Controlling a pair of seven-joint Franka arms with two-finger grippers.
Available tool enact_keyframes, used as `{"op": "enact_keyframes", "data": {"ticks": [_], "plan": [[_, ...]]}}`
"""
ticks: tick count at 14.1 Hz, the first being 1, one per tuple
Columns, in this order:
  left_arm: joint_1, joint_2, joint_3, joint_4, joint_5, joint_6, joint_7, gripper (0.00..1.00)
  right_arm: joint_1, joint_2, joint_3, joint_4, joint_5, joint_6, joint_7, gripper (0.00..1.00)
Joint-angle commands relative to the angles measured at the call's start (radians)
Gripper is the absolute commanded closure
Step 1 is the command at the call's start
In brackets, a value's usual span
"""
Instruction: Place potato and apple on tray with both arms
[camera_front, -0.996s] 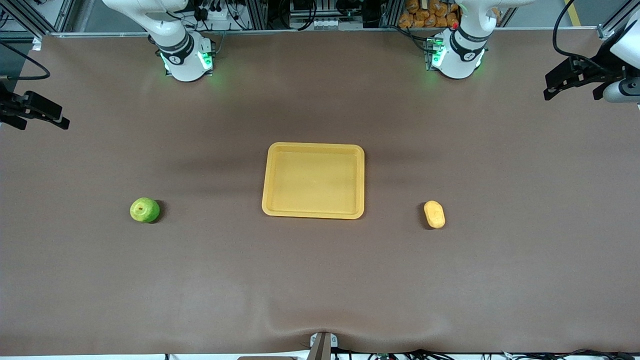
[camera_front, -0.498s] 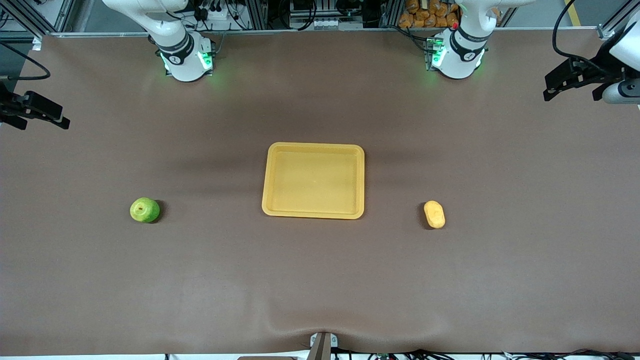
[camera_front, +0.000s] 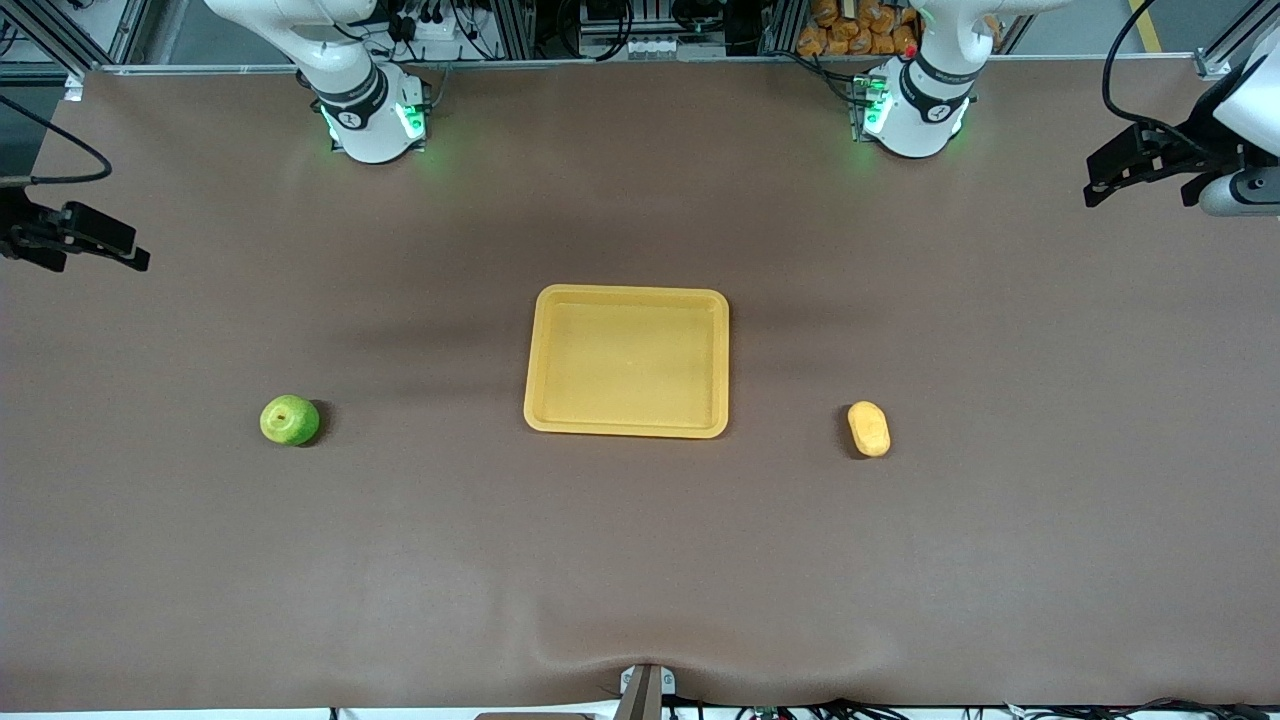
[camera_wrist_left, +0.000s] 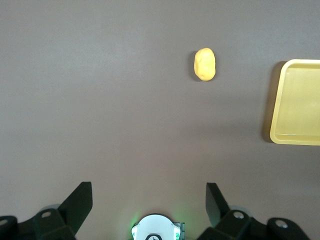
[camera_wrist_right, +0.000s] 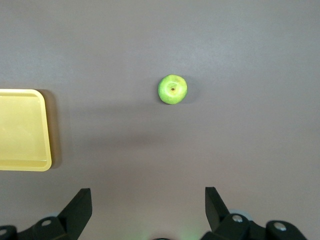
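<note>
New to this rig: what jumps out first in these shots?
The yellow tray sits bare at the table's middle. The green apple lies toward the right arm's end and the yellow-orange potato toward the left arm's end, both on the table beside the tray and apart from it. The left claw and right claw hang open and empty over the table's two ends, well away from either item.

The right gripper (camera_front: 75, 238), high over the table's edge at the right arm's end, now sits a little lower in the front view and a bit more toward the tray's side than one second ago. The left gripper (camera_front: 1140, 165), up over the left arm's end, has barely moved in that view.
</note>
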Motion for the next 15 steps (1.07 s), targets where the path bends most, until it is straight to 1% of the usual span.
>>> {"op": "enact_keyframes", "data": {"ticks": [1,7,9,10,11,13,15], "plan": [[0.001,0.019,0.002,0.025,-0.016,-0.009,0.015,0.00,-0.002,0.026,-0.001,0.015,-0.010,-0.002,-0.010,0.00],[-0.003,0.048,-0.001,0.027,-0.017,-0.004,0.010,0.00,-0.001,0.139,-0.001,0.030,-0.010,-0.002,-0.014,0.00],[-0.010,0.062,-0.001,0.027,-0.017,-0.003,0.006,0.00,-0.001,0.151,-0.001,0.035,-0.002,0.001,-0.010,0.00],[-0.013,0.064,-0.001,0.025,-0.017,0.000,0.006,0.00,-0.001,0.176,-0.001,0.036,-0.005,0.003,-0.010,0.00],[-0.014,0.076,-0.001,0.025,-0.017,0.009,0.006,0.00,-0.002,0.199,-0.001,0.036,-0.004,0.021,-0.010,0.00],[-0.019,0.096,-0.001,0.022,-0.026,0.015,0.007,0.00,-0.002,0.248,-0.001,0.026,-0.007,0.110,-0.010,0.00],[-0.019,0.117,-0.001,0.016,-0.031,0.025,0.006,0.00,-0.004,0.318,-0.001,0.032,-0.007,0.151,-0.010,0.00]]}}
